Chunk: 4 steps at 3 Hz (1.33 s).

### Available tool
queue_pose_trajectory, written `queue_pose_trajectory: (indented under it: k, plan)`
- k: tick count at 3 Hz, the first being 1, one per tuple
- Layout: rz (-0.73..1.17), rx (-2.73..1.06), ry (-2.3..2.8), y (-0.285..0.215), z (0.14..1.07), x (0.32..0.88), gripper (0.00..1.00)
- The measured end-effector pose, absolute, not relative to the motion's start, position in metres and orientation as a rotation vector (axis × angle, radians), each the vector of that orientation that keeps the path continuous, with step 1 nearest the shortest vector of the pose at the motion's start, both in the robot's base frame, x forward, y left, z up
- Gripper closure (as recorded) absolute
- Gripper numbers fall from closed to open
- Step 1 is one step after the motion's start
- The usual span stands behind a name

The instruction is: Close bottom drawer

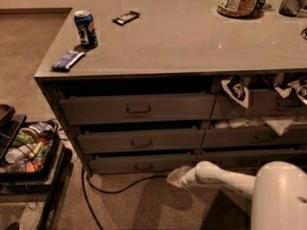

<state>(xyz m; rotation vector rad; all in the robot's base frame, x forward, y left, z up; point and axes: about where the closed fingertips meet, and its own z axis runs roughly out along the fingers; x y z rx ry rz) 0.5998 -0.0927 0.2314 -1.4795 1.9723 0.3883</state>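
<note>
**Gripper moves low beside the bottom drawer**

The bottom drawer (144,164) is lowest under the surface's (192,42) front edge, toward the left corner, and looks slightly ajar. The gripper (176,176) hangs near the floor just beside the drawer's right end, likely placed to push the front. Spread or pressed together: cannot tell.

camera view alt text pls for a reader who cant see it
The robot's hand hangs near the floor, just in front of the right end of the bottom drawer, below a grey counter. A blue can stands near the counter's left edge.
</note>
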Motion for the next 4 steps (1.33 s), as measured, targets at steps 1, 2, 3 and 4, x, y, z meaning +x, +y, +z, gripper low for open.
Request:
queue_pose_trajectory:
  k: [1, 2, 3, 4]
  plan:
    - [0.220, -1.417, 1.964, -0.120, 0.294, 0.607, 1.00]
    - [0.166, -1.429, 1.958, -0.117, 0.324, 0.578, 1.00]
    - [0.182, -1.481, 1.966, -0.104, 0.330, 0.538, 1.00]
    - [0.152, -1.521, 1.982, -0.096, 0.343, 0.513, 1.00]
